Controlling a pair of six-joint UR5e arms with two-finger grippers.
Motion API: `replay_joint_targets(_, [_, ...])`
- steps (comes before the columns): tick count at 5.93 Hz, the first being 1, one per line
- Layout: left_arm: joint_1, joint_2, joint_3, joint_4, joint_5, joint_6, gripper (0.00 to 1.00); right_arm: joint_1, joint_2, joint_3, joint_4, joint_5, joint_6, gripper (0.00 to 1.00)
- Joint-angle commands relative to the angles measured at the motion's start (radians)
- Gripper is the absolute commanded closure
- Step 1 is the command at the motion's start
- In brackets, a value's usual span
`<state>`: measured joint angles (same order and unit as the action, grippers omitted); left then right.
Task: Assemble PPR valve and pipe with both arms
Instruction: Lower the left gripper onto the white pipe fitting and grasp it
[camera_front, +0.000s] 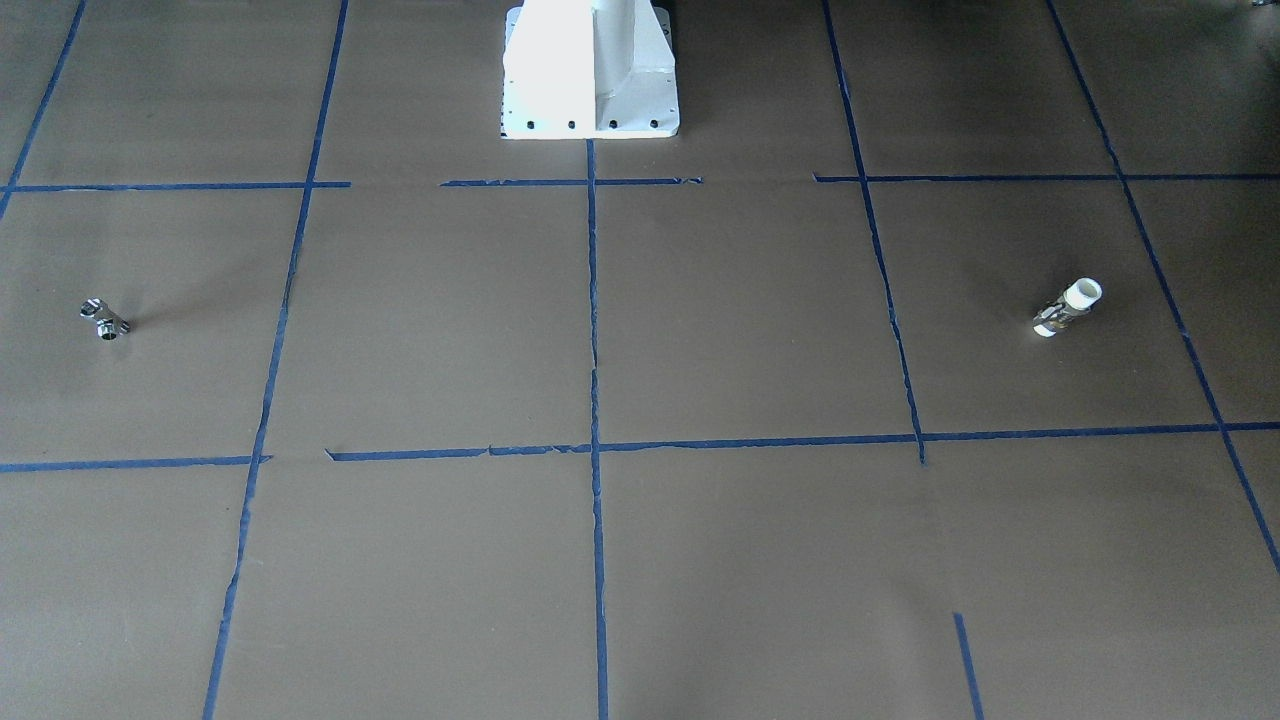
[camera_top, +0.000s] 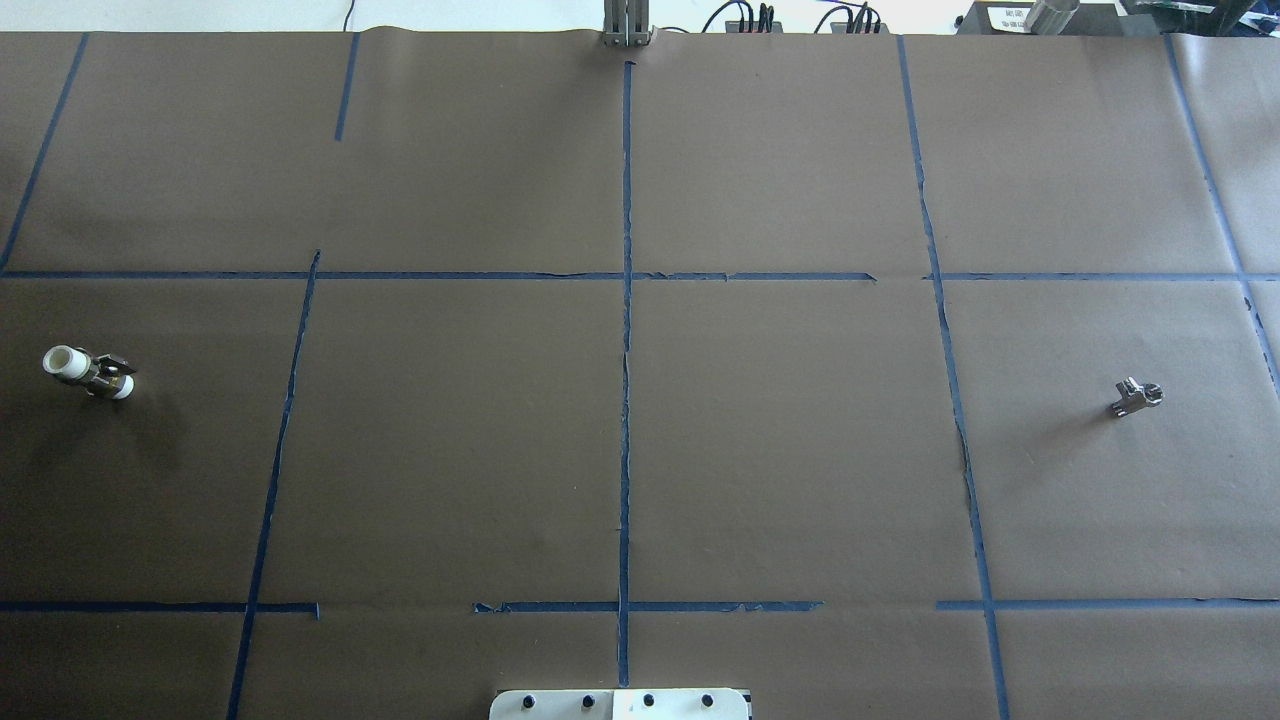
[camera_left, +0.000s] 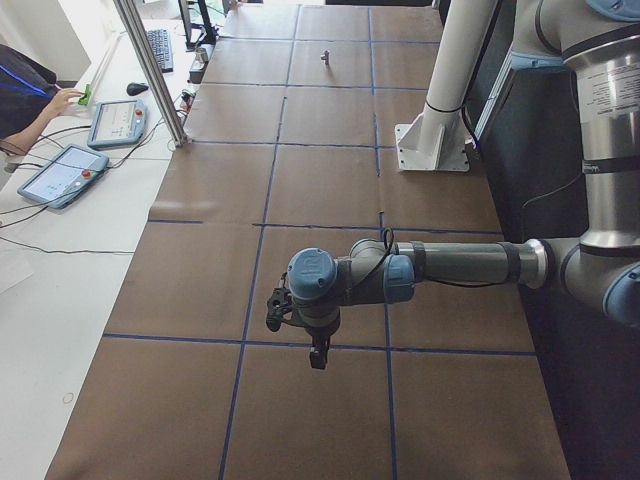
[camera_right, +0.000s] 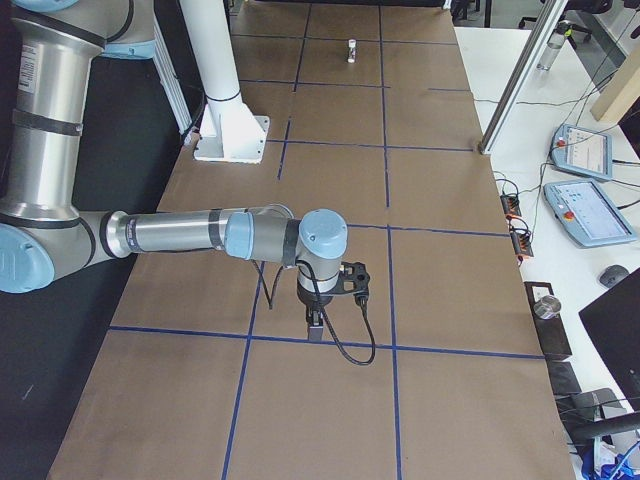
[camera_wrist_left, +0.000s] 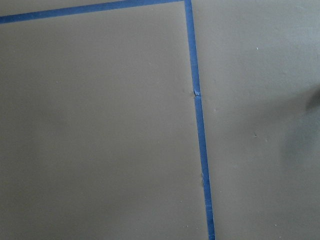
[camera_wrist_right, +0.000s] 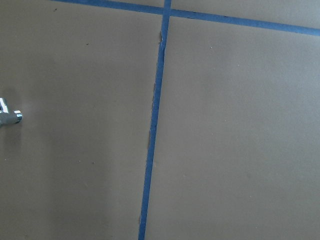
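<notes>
One PPR valve (camera_front: 1068, 308), one pipe (camera_front: 104, 319), lying well apart.

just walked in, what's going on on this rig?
Nothing is gripped yet. The PPR valve lies on the table at the robot's left end, and the pipe lies far away at its right end, both untouched. The left hand and the right hand point down over the paper; the side views don't show whether they are open or shut.
</notes>
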<state>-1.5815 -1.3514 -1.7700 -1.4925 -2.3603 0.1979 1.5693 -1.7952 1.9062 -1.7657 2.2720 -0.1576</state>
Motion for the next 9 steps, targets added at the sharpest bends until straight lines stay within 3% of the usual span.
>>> replay_joint_targets(1, [0.003, -0.002, -0.014, 0.0, 0.003, 0.002, 0.0, 0.0, 0.0, 0.007, 0.0, 0.0, 0.0, 0.0])
replay_joint_targets(3, [0.006, -0.017, -0.014, -0.002, 0.001, -0.006, 0.0, 0.0, 0.016, 0.011, 0.021, 0.0, 0.007, 0.0])
replay_joint_targets(5, [0.008, -0.173, 0.033, -0.049, -0.007, -0.008, 0.0, 0.0, 0.016, 0.004, 0.052, 0.043, 0.0, 0.0])
replay_joint_targets(6, [0.009, -0.181, 0.058, -0.055, -0.008, 0.003, 0.0, 0.0, 0.022, 0.004, 0.052, 0.044, 0.007, 0.0])
replay_joint_targets(7, [0.053, -0.181, 0.037, -0.165, -0.011, -0.014, 0.0, 0.0, 0.029, 0.01, 0.072, 0.044, 0.006, 0.0])
replay_joint_targets(8, [0.189, -0.18, 0.04, -0.242, -0.002, -0.191, 0.0, -0.002, 0.031, 0.008, 0.095, 0.049, 0.018, 0.0])
replay_joint_targets(9, [0.252, -0.177, 0.038, -0.335, 0.004, -0.386, 0.0, -0.002, 0.031, 0.008, 0.097, 0.064, 0.035, 0.0])
